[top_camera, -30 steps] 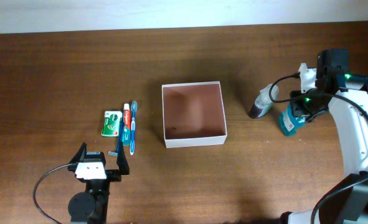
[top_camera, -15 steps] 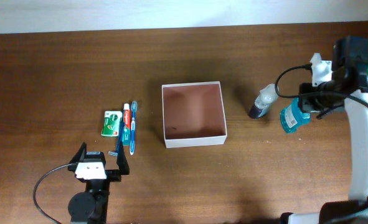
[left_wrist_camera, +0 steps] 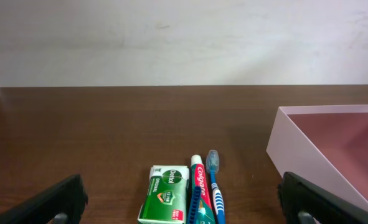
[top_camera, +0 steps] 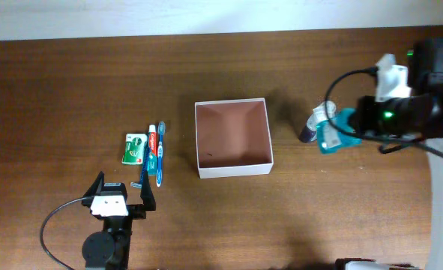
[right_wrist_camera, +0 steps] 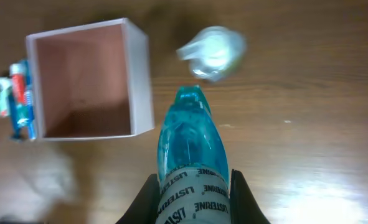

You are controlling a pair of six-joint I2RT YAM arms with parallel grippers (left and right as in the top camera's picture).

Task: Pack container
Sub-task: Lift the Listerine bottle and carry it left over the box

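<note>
The container (top_camera: 269, 135) is a square white-walled box with a reddish-brown floor, at the table's middle; it also shows in the right wrist view (right_wrist_camera: 142, 81) and the left wrist view (left_wrist_camera: 296, 149). My right gripper (top_camera: 356, 127) is shut on a teal Listerine bottle (right_wrist_camera: 190, 149) (top_camera: 333, 129) and holds it in the air to the right of the container. A small bottle with a white cap (top_camera: 314, 124) lies just beside it. My left gripper (top_camera: 121, 196) is open and empty, just in front of a green soap box (top_camera: 135, 148), a toothpaste tube (top_camera: 151, 148) and a blue toothbrush (top_camera: 160, 152).
A blue razor (left_wrist_camera: 196, 202) lies between the soap box (left_wrist_camera: 167, 194) and the toothpaste (left_wrist_camera: 199, 186). A white wall stands behind the table's far edge (left_wrist_camera: 171, 86). Cables trail from both arms.
My right gripper has lifted the teal bottle off the table and carried it left toward the container, close to the white-capped bottle. The left arm has not moved.
</note>
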